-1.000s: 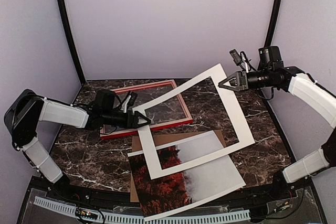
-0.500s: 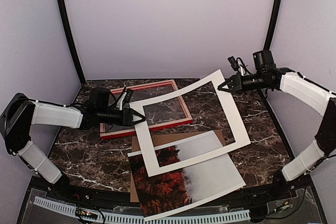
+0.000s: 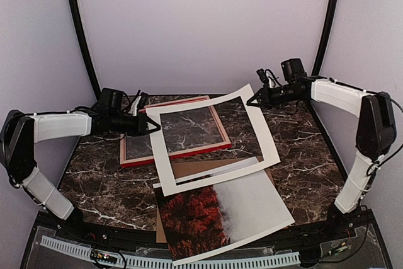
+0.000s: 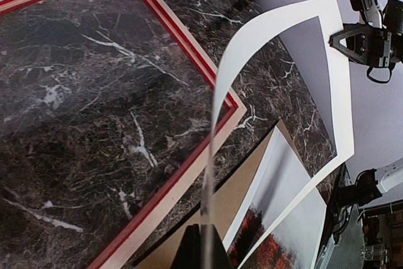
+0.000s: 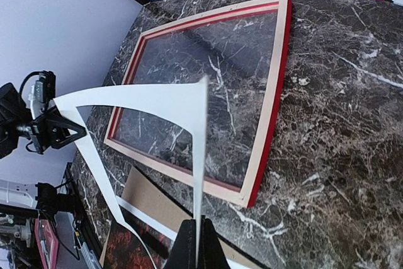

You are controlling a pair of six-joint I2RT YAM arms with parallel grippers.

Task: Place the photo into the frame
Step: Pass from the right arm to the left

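The photo (image 3: 233, 209), red trees fading into fog, lies flat at the table's near edge, partly over a brown backing board (image 3: 189, 168). The red-faced frame (image 3: 189, 150) lies at the back left. A white mat (image 3: 157, 155) hangs in the air, above the frame and the photo's far edge. My left gripper (image 3: 157, 128) is shut on the mat's left corner and my right gripper (image 3: 249, 101) is shut on its far right corner. In the left wrist view the mat (image 4: 211, 174) runs edge-on into the gripper (image 4: 204, 244). In the right wrist view the mat (image 5: 157, 99) does the same at the gripper (image 5: 198, 244).
Black corner posts (image 3: 79, 29) and grey walls close in the dark marble table (image 3: 315, 168). A perforated white strip (image 3: 189, 261) runs along the near edge. The frame (image 5: 264, 149) shows its pale back rails and red side.
My left gripper has shut on the mat's left corner. My right arm has carried the mat to the left and back, so it now hangs over the frame.
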